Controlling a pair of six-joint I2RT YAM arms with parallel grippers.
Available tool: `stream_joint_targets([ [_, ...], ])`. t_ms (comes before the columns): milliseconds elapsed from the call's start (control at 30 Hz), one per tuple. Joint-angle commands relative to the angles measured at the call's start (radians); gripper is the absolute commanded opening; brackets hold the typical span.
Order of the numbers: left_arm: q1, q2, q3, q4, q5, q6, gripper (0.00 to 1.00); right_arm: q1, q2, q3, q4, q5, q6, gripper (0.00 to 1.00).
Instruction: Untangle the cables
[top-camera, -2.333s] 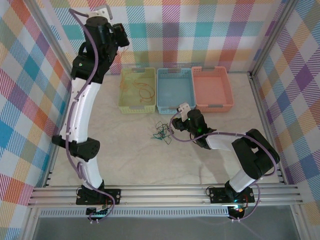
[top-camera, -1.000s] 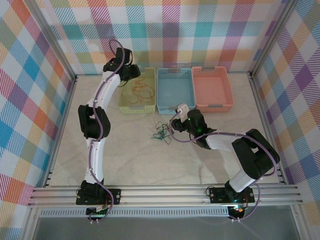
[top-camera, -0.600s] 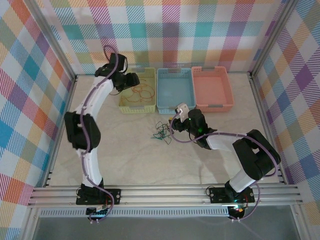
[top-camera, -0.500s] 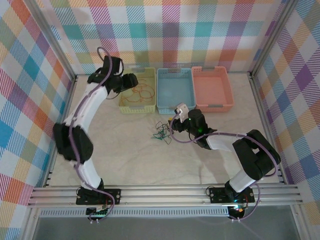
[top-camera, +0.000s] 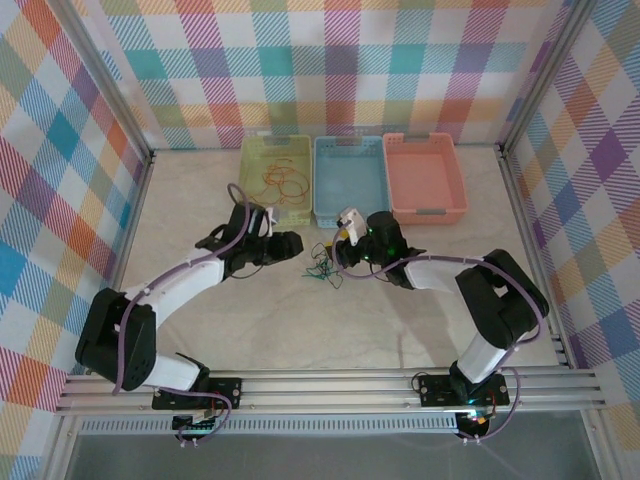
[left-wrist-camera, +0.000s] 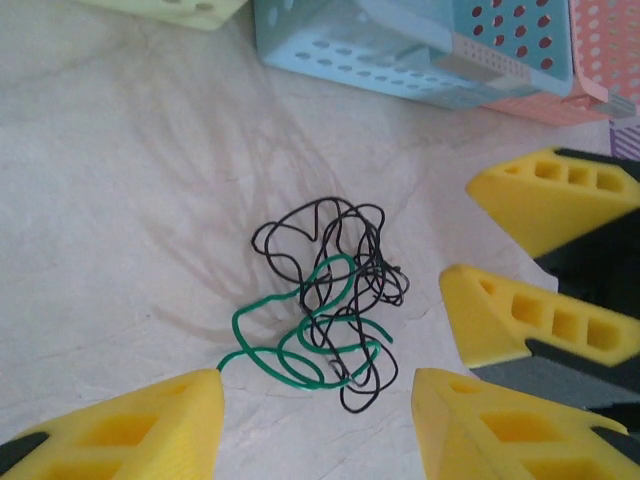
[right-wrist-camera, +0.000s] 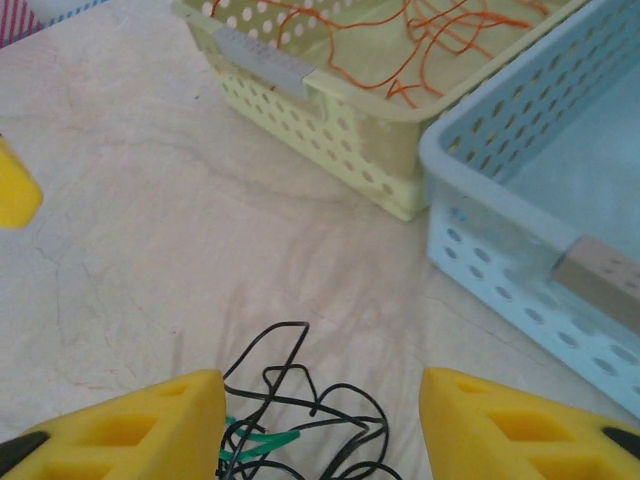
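**A:** Where are the cables?

**B:** The black and green cables (left-wrist-camera: 325, 300) lie in one loose knot on the table (left-wrist-camera: 110, 200), near the front of the blue basket (left-wrist-camera: 400, 50). The black strand loops over and around the green one. The orange cables (right-wrist-camera: 430, 40) lie apart from that knot, inside the yellow-green basket (right-wrist-camera: 330, 120), which stands right beside the blue one. The pink basket (top-camera: 425, 178) stands on the blue one's other side.

**A:** And your left fingers?

**B:** My left fingers (left-wrist-camera: 130, 425) stand apart, low over the table, and grip nothing. The knot lies just ahead of them, and its near loops reach into the gap. The free green end comes close to the tip of one finger; I cannot tell whether it touches.

**A:** The right?

**B:** My right fingers (right-wrist-camera: 120, 420) are also spread, with nothing clamped. They face the knot from the opposite side, and the black loops rise between the two tips. From above, the knot sits between my two arms, with both sets of fingers close to it.
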Motion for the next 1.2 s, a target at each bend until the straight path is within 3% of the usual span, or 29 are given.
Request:
stream_joint_targets([
  [0,-0.021,-0.066,-0.041,0.200,0.015,-0.037,0.52,0.006,0.026,0.042,-0.075,-0.046,-0.018,0.55],
  [467,-0.020,-0.163,-0.064,0.126,-0.110,0.013,0.52,0.026,0.129,0.178,-0.202,-0.038,0.026,0.57],
  [767,-0.023,-0.168,-0.060,0.114,-0.112,0.020,0.52,0.029,0.191,0.260,-0.293,-0.022,0.079,0.48],
  [900,-0.023,-0.167,-0.059,0.108,-0.120,0.024,0.52,0.029,0.195,0.267,-0.316,-0.018,0.067,0.35],
  [1067,-0.023,-0.168,-0.057,0.106,-0.118,0.029,0.52,0.029,0.168,0.240,-0.288,-0.020,0.057,0.03],
  [1167,-0.022,-0.168,-0.058,0.110,-0.113,0.031,0.52,0.029,0.123,0.184,-0.201,-0.023,0.057,0.01],
])
